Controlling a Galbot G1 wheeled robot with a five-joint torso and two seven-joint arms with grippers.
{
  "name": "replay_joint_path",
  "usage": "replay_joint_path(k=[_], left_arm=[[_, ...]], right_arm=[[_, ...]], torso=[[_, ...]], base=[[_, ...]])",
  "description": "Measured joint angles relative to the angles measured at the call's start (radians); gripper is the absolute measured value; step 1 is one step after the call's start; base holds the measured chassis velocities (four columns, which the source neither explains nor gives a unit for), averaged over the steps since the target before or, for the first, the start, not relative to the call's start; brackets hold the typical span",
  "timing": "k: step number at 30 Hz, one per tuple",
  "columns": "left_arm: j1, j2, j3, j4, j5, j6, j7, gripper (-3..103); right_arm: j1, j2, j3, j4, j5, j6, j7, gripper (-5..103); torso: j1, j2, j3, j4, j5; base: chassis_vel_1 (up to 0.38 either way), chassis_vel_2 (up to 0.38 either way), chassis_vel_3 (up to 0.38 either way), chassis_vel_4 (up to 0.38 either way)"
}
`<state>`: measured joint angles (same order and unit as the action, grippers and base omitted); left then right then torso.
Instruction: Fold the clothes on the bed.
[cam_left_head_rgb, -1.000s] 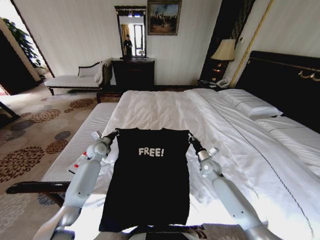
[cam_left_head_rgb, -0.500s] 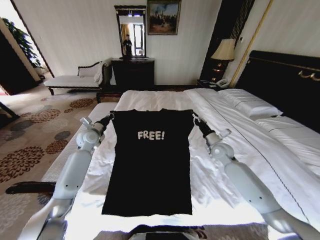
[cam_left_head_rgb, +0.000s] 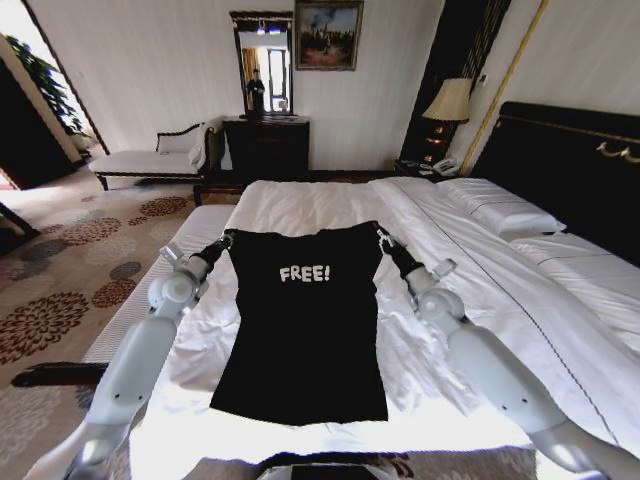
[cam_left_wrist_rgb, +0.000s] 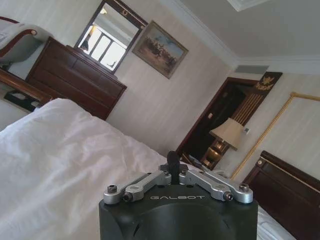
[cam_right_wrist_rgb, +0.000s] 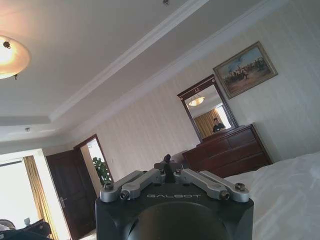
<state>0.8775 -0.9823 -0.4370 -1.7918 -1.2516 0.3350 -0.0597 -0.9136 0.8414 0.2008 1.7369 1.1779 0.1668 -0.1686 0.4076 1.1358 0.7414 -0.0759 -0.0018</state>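
Both grippers are seen pinched on the shoulders of the black T-shirt (cam_left_head_rgb: 300, 320), the left gripper (cam_left_head_rgb: 226, 238) at one shoulder corner and the right gripper (cam_left_head_rgb: 379, 233) at the other, each closed on a fold of fabric with no gap visible between the jaws. Compared with the view of a second ago, the shirt is found carried farther out over the bed (cam_left_head_rgb: 480, 290): its shoulders are now held up above the white duvet (cam_left_head_rgb: 300, 205), its hem is drawn well up from the near edge of the mattress, and both arms are extended farther. The garment is noted sloping down from the grippers back toward the robot, lettering uppermost, the body slightly tapered. It is judged that the spreading step is nearly complete and that no fold is yet made. Both wrist cameras are pointed up at the room.
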Motion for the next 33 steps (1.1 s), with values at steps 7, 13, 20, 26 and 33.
replay_joint_path(k=[7, 13, 20, 26, 33], left_arm=[[0.214, 0.005, -0.108, -0.105, -0.003, 0.005, 0.042, 1], [0.420, -0.016, -0.177, -0.175, 0.030, 0.010, 0.064, 1], [0.559, -0.064, -0.189, -0.192, 0.125, 0.008, 0.077, 1], [0.635, -0.109, -0.204, -0.194, 0.182, 0.005, 0.077, 1], [0.694, -0.138, -0.205, -0.167, 0.314, 0.005, 0.078, 1]], right_arm=[[-0.199, 0.002, 0.079, 0.105, -0.013, 0.011, 0.060, 1], [-0.437, 0.023, 0.150, 0.140, -0.098, 0.034, 0.072, 1], [-0.581, 0.070, 0.165, 0.118, -0.192, 0.084, 0.102, 1], [-0.668, 0.134, 0.156, 0.079, -0.277, 0.140, 0.144, 1], [-0.731, 0.182, 0.134, 0.027, -0.345, 0.193, 0.148, 1]], torso=[[0.000, 0.000, 0.000, 0.0007, -0.0001], [0.000, 0.000, 0.000, 0.0000, 0.0002], [0.000, 0.000, 0.000, 0.0005, -0.0001], [0.000, 0.000, 0.000, 0.0003, 0.0000], [0.000, 0.000, 0.000, 0.0003, 0.0000]], base=[[0.000, 0.000, 0.000, 0.000], [0.000, 0.000, 0.000, 0.000], [0.000, 0.000, 0.000, 0.000], [0.000, 0.000, 0.000, 0.000], [0.000, 0.000, 0.000, 0.000]])
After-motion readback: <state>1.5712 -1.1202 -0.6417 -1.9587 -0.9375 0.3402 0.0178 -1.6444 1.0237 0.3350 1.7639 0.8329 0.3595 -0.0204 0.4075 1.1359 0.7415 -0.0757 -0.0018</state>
